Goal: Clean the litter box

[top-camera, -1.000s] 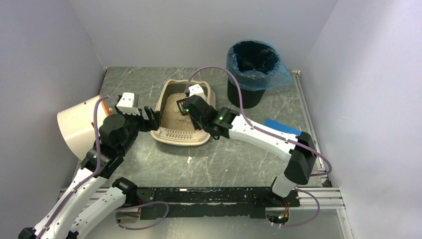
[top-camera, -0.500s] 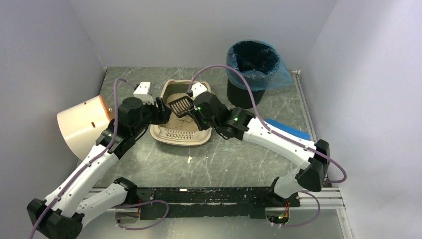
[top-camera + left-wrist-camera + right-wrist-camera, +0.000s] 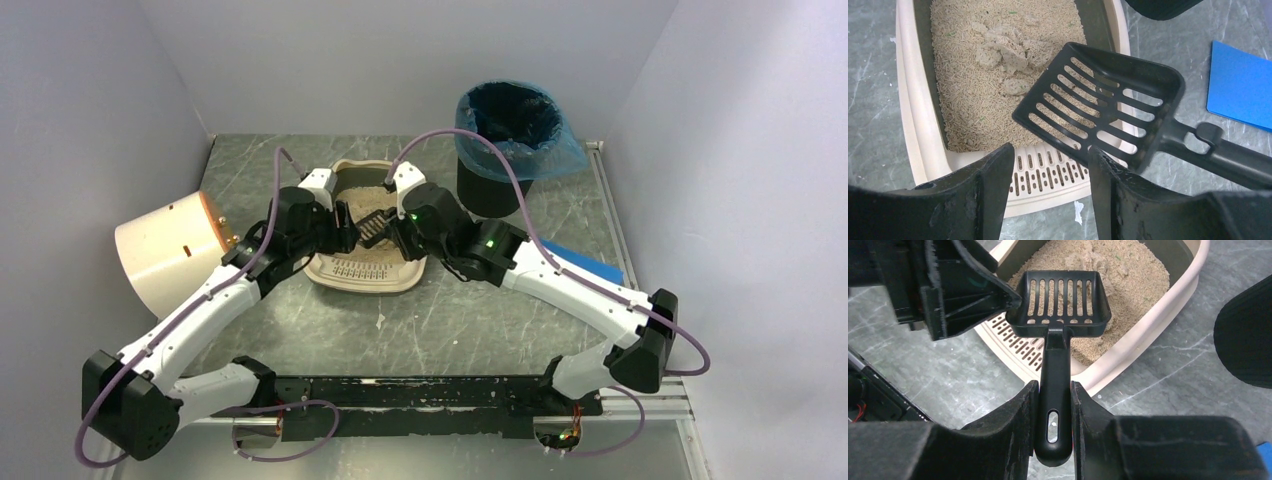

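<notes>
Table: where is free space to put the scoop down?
Bare tabletop lies between the litter box and the arm bases, except one small white scrap. Crowded over the litter box: left gripper, right gripper and scoop meet there.

Items I noted on the desk (image 3: 450, 320): one cream drum (image 3: 160, 255), tilted, at left edge; one black bin (image 3: 490, 190) with blue liner (image 3: 555, 150), far right; one flat blue sheet (image 3: 595, 265), right side.

Grey-green stone-look tabletop (image 3: 470, 320) w/ white veins, a few pale crumbs (image 3: 381, 321) on it. Boxed in on 3 sides by plain lilac-grey walls: back wall (image 3: 400, 60), L wall (image 3: 80, 120), R wall (image 3: 740, 150). Silver rail (image 3: 612, 215) along R edge, black strip (image 3: 420, 392) along near edge. Light soft, even; shadows faint.
</notes>
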